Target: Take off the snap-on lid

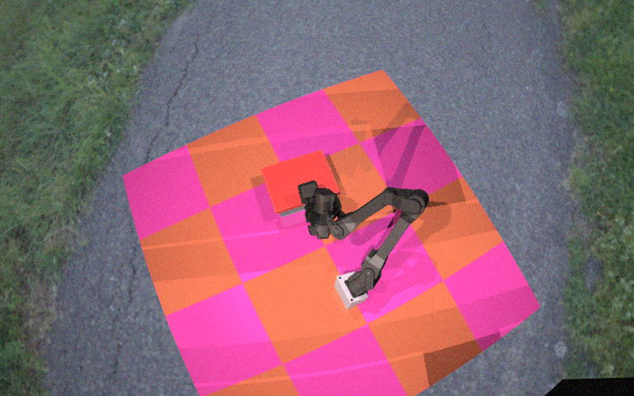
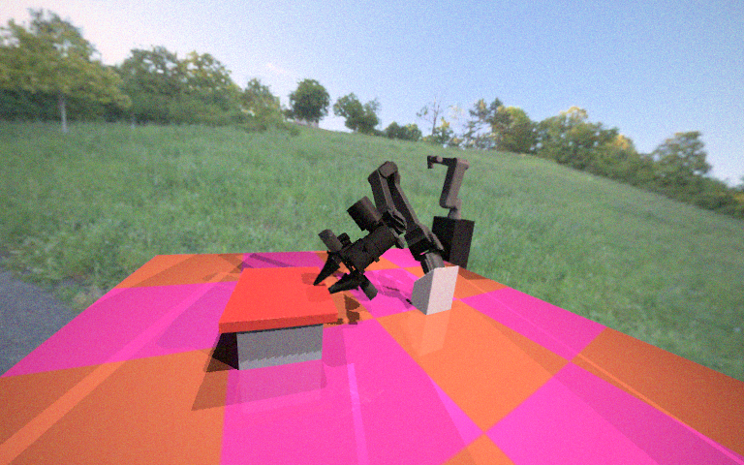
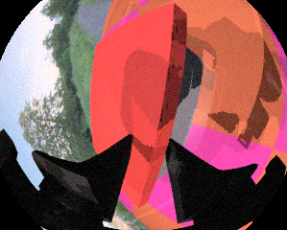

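Note:
The red lid (image 1: 290, 179) (image 2: 278, 299) (image 3: 111, 96) lies flat on top of the grey storage box (image 1: 291, 211) (image 2: 281, 347) (image 3: 183, 122) and overhangs its walls. My gripper (image 2: 322, 288) (image 3: 150, 141) is shut on the lid at the edge and corner nearest the arm, one finger above the lid and the other below its rim. In the wrist view the lid's corner shows between the two fingertips. In the top view the fingertips are hidden under the wrist. No gap shows between the lid and the box.
The arm's white base block (image 1: 344, 290) (image 2: 439, 291) stands on the orange and pink checked table (image 1: 281, 304) (image 2: 422, 426). A black post (image 2: 453, 238) with a dark jointed stand (image 2: 452, 181) is behind the table in the exterior view.

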`<state>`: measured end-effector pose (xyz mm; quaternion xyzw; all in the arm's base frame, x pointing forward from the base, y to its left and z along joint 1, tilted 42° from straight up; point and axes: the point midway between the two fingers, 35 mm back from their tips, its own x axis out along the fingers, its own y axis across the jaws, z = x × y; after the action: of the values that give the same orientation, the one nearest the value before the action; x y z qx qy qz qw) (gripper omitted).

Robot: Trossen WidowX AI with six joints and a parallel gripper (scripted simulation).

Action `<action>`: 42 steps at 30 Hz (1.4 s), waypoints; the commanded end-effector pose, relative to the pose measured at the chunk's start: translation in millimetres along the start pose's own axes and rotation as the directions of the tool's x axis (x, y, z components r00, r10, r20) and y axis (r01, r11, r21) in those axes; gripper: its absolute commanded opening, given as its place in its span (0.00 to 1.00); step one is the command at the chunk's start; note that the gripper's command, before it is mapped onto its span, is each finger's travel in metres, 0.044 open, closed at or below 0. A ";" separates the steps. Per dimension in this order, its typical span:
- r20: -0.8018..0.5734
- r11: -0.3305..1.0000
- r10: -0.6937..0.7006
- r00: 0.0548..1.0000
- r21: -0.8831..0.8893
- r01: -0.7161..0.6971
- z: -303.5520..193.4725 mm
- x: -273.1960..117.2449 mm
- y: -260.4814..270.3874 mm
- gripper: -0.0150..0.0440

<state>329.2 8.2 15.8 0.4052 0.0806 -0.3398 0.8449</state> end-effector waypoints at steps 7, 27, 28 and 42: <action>0.001 1.000 0.003 1.000 0.000 -0.003 -0.2 -2.5 2.4 0.25; 0.001 1.000 0.003 1.000 0.000 -0.003 0.0 -5.8 4.9 0.25; 0.001 1.000 0.003 1.000 0.000 -0.003 0.0 -5.9 5.1 0.25; 0.001 1.000 0.003 1.000 0.000 -0.003 0.2 -8.0 7.1 0.25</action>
<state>327.7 13.1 21.8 0.4041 0.0815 -0.3406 0.8450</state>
